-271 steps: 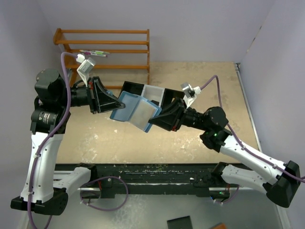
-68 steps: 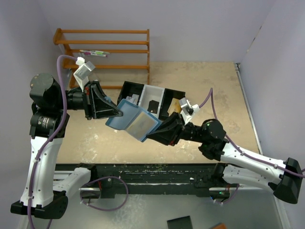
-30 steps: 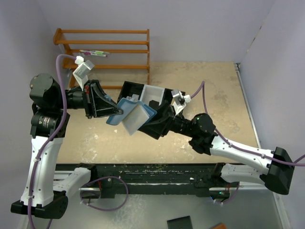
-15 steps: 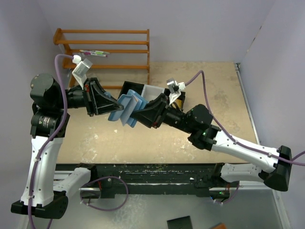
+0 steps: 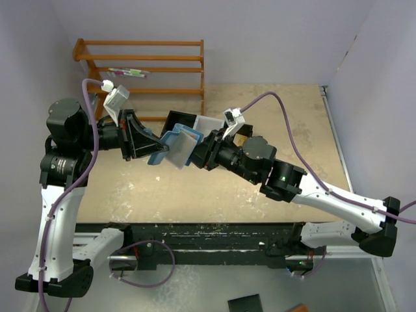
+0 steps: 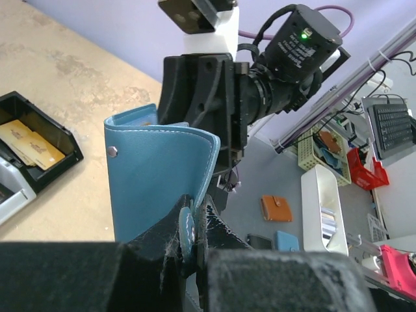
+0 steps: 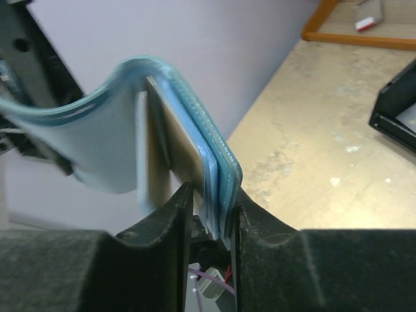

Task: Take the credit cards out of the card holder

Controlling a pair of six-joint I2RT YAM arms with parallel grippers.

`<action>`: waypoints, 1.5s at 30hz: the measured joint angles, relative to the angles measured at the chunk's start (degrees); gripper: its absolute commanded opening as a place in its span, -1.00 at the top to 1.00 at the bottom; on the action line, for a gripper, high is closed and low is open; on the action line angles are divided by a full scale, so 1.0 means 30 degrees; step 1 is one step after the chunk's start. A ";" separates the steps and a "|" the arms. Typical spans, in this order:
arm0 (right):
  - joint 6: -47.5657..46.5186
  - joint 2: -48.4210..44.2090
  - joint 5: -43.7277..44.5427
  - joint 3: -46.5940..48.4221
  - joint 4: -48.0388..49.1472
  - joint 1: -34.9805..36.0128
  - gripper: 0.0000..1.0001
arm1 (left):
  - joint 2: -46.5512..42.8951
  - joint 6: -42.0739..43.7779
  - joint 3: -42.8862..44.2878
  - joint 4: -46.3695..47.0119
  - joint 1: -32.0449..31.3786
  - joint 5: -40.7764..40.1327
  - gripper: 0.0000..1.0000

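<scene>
The blue card holder [image 5: 174, 143] hangs in the air between both grippers, bent into a fold. My left gripper [image 5: 158, 153] is shut on its left edge; in the left wrist view the fingertips pinch the blue rim [image 6: 188, 227]. My right gripper [image 5: 194, 155] is around the opposite stacked edges [image 7: 218, 175], one finger on each side. A tan credit card [image 7: 174, 140] shows inside the fold, against the pale inner pocket. More gold credit cards [image 6: 29, 144] lie in a black compartment of the tray.
A black-and-white three-compartment tray [image 5: 195, 122] sits on the table right behind the holder. A wooden rack [image 5: 146, 65] stands at the back left with a pen-like item on it. Side walls close in the table left and right.
The right gripper has moved left, come up to the holder's free half and widened its jaws slightly. The holder went from spread flat to folded. The left gripper kept its hold.
</scene>
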 measured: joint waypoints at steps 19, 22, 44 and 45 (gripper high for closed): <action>0.0000 -0.0022 -0.0882 -0.3978 0.7599 -0.0153 -0.27 | -0.0525 -0.1741 0.0058 0.0991 -0.0102 0.1996 1.00; -0.0036 0.0015 -0.1377 -0.4007 0.8473 -0.0182 -0.50 | -0.0634 -0.2251 0.0029 0.1596 -0.0109 0.2288 1.00; 0.1056 -0.0481 -0.3701 -0.6645 1.3828 -0.0138 0.57 | -0.0845 -0.4554 -0.0117 0.3548 -0.0197 0.2659 1.00; 0.1049 -0.0510 -0.3898 -0.6645 1.3937 -0.0131 0.63 | -0.0845 -0.4335 -0.0109 0.3366 -0.0197 0.2514 1.00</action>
